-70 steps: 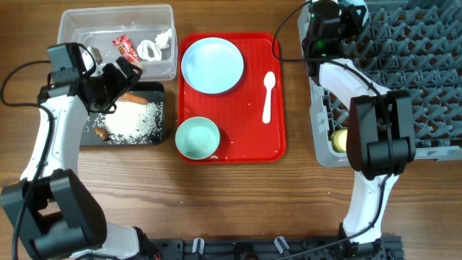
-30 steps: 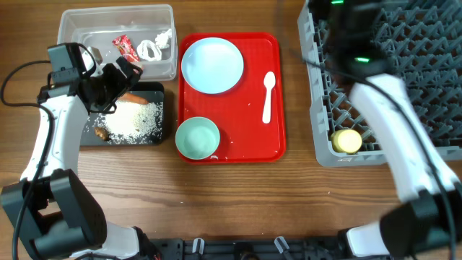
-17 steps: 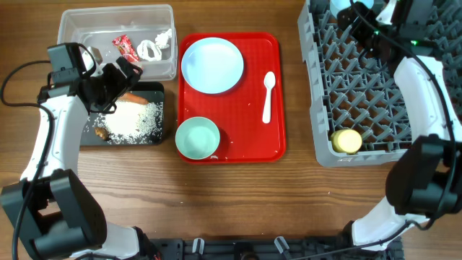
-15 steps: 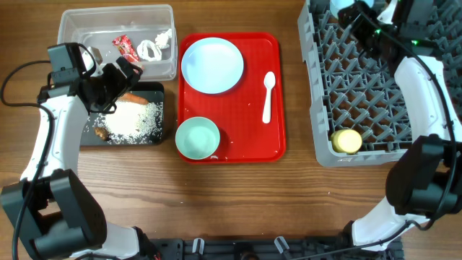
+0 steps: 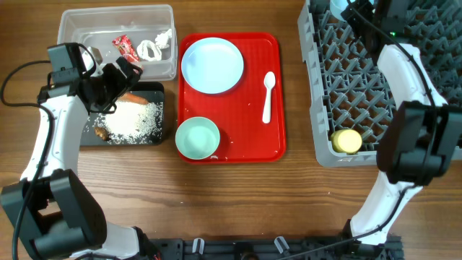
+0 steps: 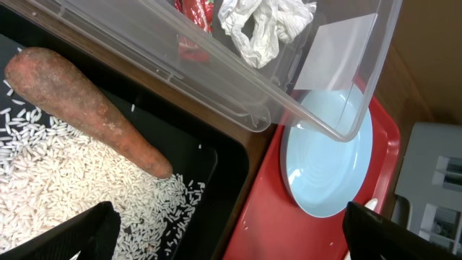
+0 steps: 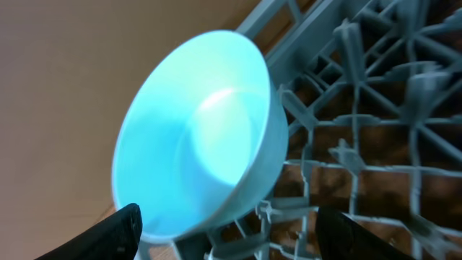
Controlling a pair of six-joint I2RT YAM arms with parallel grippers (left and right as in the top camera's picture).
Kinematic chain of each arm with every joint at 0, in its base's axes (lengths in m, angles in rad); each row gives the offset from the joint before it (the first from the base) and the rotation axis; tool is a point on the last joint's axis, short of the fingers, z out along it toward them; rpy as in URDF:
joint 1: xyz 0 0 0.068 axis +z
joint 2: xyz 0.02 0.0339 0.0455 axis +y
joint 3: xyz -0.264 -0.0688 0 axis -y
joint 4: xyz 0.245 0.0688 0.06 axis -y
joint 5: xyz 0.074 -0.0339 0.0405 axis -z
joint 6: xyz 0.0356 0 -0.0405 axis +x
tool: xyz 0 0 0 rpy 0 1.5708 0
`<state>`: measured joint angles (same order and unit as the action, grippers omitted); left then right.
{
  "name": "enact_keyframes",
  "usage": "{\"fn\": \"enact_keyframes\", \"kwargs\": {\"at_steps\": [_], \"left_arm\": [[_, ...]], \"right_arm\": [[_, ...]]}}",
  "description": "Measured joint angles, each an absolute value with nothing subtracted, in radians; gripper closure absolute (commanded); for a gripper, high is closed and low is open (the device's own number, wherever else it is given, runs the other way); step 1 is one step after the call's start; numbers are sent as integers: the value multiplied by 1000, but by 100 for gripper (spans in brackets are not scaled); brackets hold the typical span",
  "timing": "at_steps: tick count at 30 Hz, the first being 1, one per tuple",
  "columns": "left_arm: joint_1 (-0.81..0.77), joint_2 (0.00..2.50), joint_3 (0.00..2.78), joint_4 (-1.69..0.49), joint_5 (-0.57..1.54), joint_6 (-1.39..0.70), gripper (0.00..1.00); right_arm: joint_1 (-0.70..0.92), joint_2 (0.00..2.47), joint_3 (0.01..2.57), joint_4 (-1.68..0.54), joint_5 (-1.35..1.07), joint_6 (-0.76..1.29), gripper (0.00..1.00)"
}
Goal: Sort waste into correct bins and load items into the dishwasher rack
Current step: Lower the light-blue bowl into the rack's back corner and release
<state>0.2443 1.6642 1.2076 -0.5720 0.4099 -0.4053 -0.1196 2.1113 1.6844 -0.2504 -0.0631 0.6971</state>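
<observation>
The light blue bowl (image 7: 198, 133) leans on its side in the far left corner of the dishwasher rack (image 7: 361, 108), seen at the top edge from overhead (image 5: 338, 6). My right gripper (image 7: 249, 235) hangs open just in front of it (image 5: 358, 12), holding nothing. A yellow cup (image 5: 346, 141) lies in the rack's (image 5: 323, 94) near corner. My left gripper (image 6: 234, 238) is open and empty above the black bin (image 6: 209, 155), near the carrot (image 6: 86, 108) and rice (image 6: 58, 180). The clear bin (image 5: 76, 29) holds the red wrapper (image 5: 125, 48) and white scrap (image 5: 154, 48).
On the red tray (image 5: 245, 144) sit the light blue plate (image 5: 211, 65), the mint-green bowl (image 5: 197, 137) and the white spoon (image 5: 268, 96). A brown lump (image 5: 101, 133) lies in the black bin (image 5: 160, 137). Bare wood runs along the near side.
The right arm has swung and is still moving at the rack's far left corner, where the light blue bowl now rests free of the fingers. The left arm has not moved.
</observation>
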Motion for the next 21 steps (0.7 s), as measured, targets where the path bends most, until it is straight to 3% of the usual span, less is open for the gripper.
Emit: {"fn": "enact_keyframes", "kwargs": {"at_steps": [5,14,21], "left_arm": [[244,1664,1208,-572,410,-405,0],[244,1664,1208,-573,410,-405,0],[244,1664,1208,-572,410,-406,0]], "right_arm": [[-120,2152,1804,-289,-71,683,28],[-120,2195,1813,-334,-70,678,59],[-125,2209,1813,-387,-65,644,70]]}}
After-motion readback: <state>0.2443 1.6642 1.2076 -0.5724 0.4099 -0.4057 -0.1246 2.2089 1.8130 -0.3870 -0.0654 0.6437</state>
